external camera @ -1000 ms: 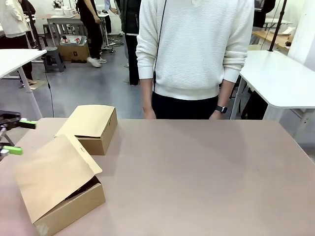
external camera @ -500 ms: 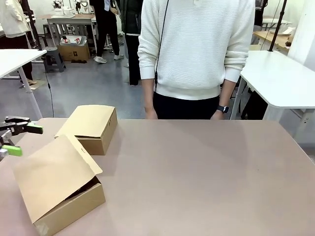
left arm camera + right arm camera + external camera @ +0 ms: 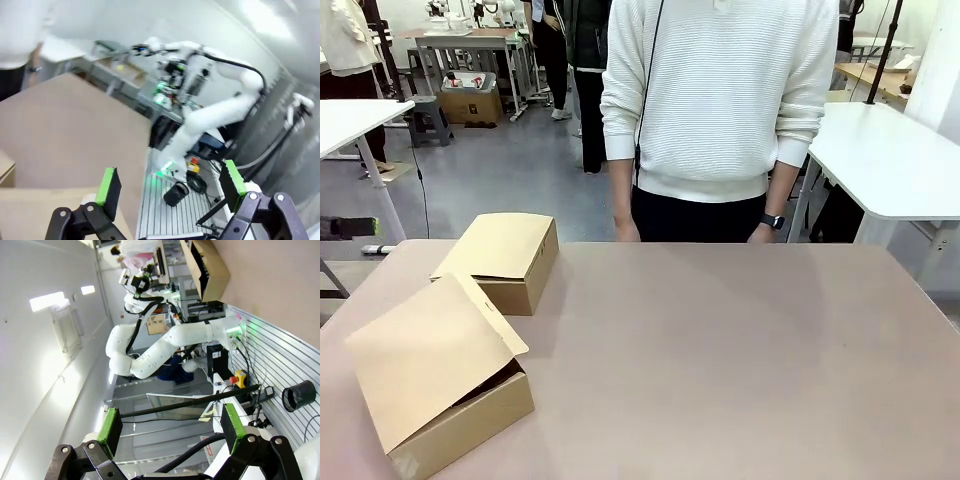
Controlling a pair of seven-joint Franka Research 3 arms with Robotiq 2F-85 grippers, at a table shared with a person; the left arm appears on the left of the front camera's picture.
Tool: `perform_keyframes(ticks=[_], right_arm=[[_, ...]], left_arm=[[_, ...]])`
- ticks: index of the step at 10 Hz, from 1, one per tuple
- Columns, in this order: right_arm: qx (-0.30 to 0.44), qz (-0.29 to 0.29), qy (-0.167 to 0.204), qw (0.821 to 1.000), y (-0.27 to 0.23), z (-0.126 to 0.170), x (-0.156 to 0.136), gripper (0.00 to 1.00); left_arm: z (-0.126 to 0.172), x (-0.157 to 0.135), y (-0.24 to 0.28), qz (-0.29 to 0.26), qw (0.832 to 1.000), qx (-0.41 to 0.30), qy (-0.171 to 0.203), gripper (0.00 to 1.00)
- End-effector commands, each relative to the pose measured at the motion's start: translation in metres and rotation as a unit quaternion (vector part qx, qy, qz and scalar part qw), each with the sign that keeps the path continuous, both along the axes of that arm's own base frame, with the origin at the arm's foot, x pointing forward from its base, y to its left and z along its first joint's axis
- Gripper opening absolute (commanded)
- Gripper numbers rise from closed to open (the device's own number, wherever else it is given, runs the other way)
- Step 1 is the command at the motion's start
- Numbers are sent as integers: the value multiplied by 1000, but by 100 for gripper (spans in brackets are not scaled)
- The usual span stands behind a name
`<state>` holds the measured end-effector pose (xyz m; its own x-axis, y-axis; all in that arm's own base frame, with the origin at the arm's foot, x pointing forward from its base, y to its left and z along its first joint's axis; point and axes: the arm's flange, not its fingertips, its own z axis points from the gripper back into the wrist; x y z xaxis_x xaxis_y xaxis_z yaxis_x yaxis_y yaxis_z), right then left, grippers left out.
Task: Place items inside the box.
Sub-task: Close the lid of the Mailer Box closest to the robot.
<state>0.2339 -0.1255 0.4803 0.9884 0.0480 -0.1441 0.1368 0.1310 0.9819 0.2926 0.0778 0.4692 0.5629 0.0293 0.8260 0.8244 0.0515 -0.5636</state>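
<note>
- Brown desk point(image 3: 740, 360) carries two plain cardboard boxes; no readable print shows.
- Nearer box point(image 3: 440, 385) lies at the left, lid half-raised; closed box point(image 3: 505, 258) sits behind it.
- Left claw point(image 3: 170, 187) gapes, empty.
- Right claw point(image 3: 167, 427) gapes, empty.

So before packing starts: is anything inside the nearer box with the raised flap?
The nearer box has its flap propped partly open, showing a dark gap beneath. No contents show there, but the flap covers most of the interior.
</note>
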Motion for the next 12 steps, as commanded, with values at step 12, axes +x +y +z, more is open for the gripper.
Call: perform_keyframes(ticks=[12], right_arm=[[1, 6, -8, 1000, -3, 1, -2, 100]], left_arm=[[-1, -2, 36, 104, 988, 60, 99, 100]])
